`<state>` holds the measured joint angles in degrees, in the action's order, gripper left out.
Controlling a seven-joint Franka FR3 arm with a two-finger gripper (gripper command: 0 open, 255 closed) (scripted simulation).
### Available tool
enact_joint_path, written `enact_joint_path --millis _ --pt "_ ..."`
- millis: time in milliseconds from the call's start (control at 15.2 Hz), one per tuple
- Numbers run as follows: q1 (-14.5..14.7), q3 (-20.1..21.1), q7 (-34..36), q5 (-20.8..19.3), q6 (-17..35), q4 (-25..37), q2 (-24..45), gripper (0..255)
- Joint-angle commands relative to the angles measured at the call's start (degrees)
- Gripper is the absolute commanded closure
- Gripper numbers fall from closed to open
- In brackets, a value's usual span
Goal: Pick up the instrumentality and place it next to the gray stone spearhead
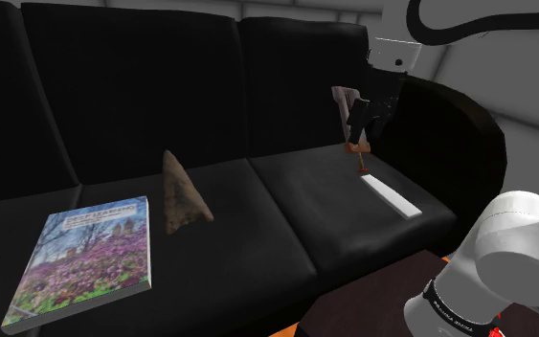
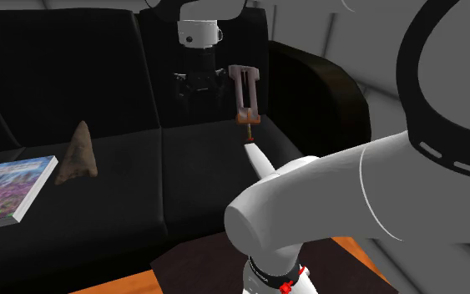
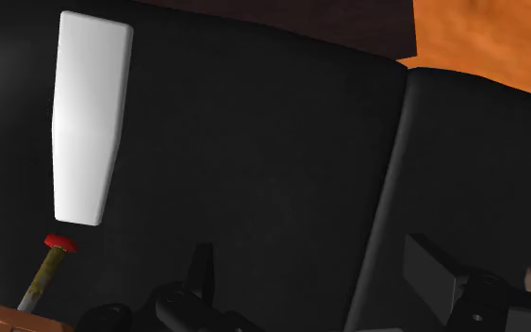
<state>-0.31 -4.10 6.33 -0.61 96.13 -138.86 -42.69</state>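
Black sofa [image 1: 286,206] seat under me: jaws wide and empty, my gripper [image 2: 198,100] hovering just beside the upright pinkish tool [image 2: 245,92], its red tip by the white slab [image 1: 389,194]; I judge I must shift over before closing, spearhead [image 1: 181,194] well apart

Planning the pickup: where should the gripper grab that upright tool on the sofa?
Take the tool by its pale upper frame, closing across the two bars from the side. It stands nearly upright on a thin red-tipped rod, probably too slim to clasp well.
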Motion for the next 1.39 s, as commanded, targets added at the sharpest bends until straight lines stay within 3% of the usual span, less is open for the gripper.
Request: enact_joint_path --millis 0,726,1320 --pt "0.0 0.0 0.0 0.0 0.0 0.0 0.0 0" --pt "-8.16 -8.58 -4.18 -8.1 13.85 -15.76 -2.18 0" --pt "-16.44 -17.55 -8.08 -16.28 28.33 -23.81 3.57 0"
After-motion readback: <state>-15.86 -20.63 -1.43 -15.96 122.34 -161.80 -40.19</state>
